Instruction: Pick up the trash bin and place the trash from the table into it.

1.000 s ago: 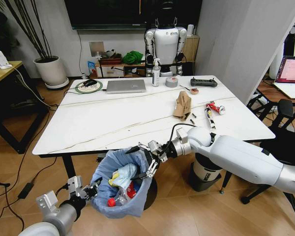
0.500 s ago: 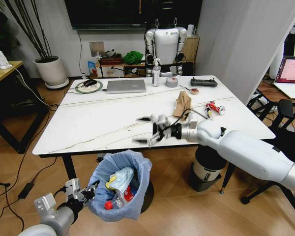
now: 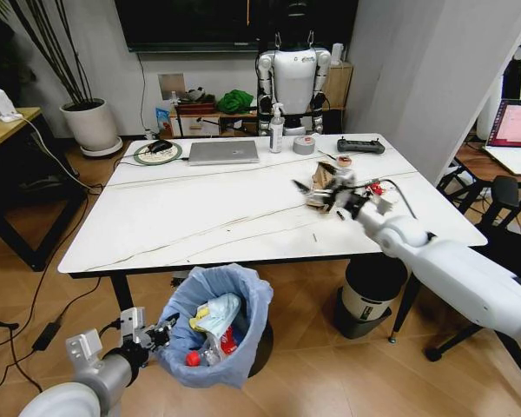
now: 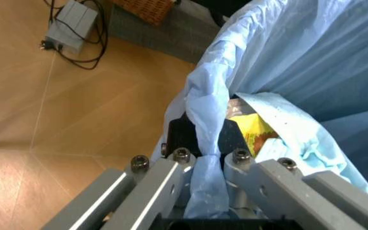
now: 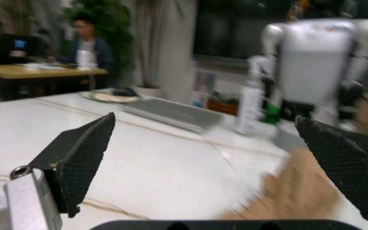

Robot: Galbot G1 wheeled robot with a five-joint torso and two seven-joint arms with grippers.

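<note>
My right gripper (image 3: 323,193) hangs over the white table (image 3: 191,217) at its right half, jaws spread wide and holding nothing. The torn brown cardboard (image 3: 323,181) lies right at my fingertips, just beyond the open jaws; from the wrist it shows as a blurred tan shape (image 5: 293,191) low between my two black pads (image 5: 82,153). Whether a pad touches it I cannot tell. Just past the cardboard, toward the table's right edge, lies a red-white snack pack (image 3: 378,188).

My left gripper (image 3: 148,334) is down beside the table's near edge, clenched on the rim of the trash bin (image 3: 210,323); from that wrist I see the light-blue bag (image 4: 203,143) pinched between my metal fingers (image 4: 165,177). The bin sits low in front of the table and already holds a blue-white crumpled sheet (image 3: 217,313), a yellow scrap (image 4: 256,129) and red pieces.
</note>
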